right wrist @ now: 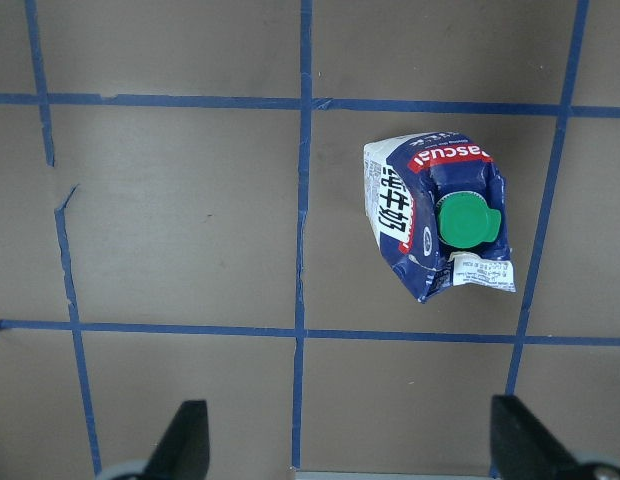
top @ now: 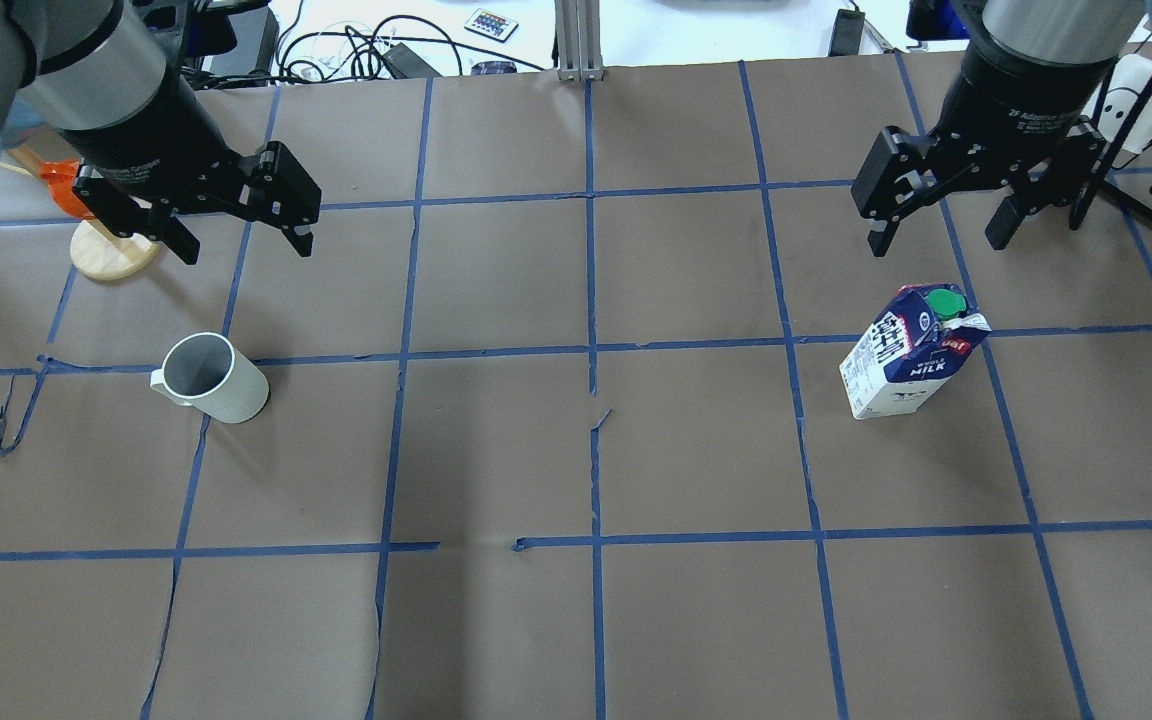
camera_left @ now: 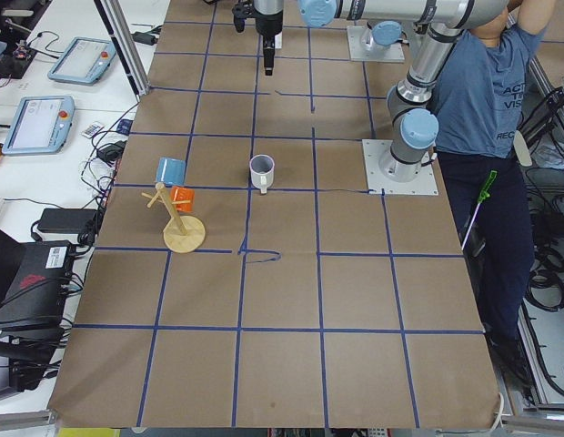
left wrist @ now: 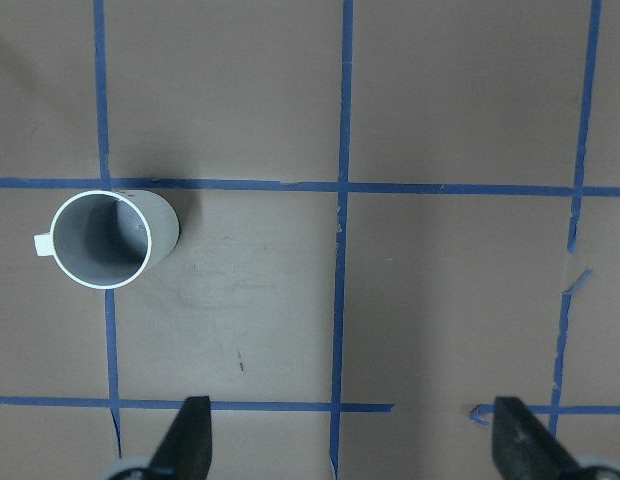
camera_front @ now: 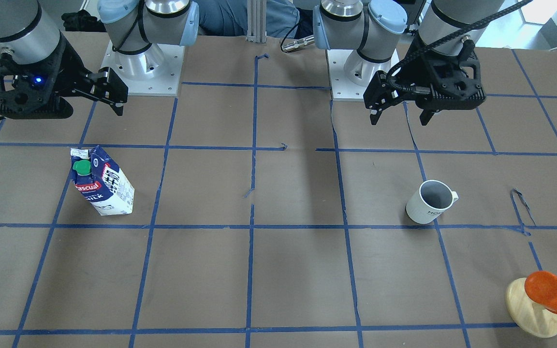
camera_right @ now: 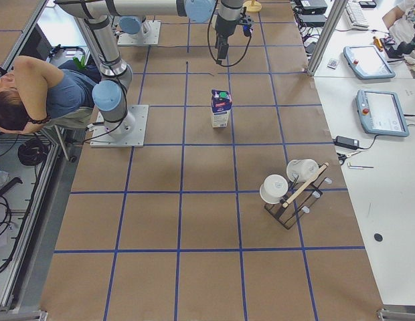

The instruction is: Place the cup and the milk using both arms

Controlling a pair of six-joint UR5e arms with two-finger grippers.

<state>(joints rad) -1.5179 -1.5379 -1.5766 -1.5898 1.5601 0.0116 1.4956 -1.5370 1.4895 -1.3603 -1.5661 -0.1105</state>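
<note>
The white cup (top: 211, 378) stands upright on the left half of the table, its handle towards the table's left end. It also shows in the front view (camera_front: 431, 202) and in the left wrist view (left wrist: 100, 238). The milk (top: 911, 365), a dark blue and white carton with a green cap, stands on the right half and shows in the right wrist view (right wrist: 440, 230) and the front view (camera_front: 102, 181). My left gripper (top: 241, 248) hangs open and empty above the table beyond the cup. My right gripper (top: 936, 243) hangs open and empty beyond the milk.
An orange cup on a wooden stand (top: 101, 250) is at the far left, just behind my left gripper. A rack with white cups (camera_right: 288, 190) stands at the table's right end. A person (camera_left: 482, 100) stands behind the robot bases. Blue tape lines grid the brown table (top: 586, 450).
</note>
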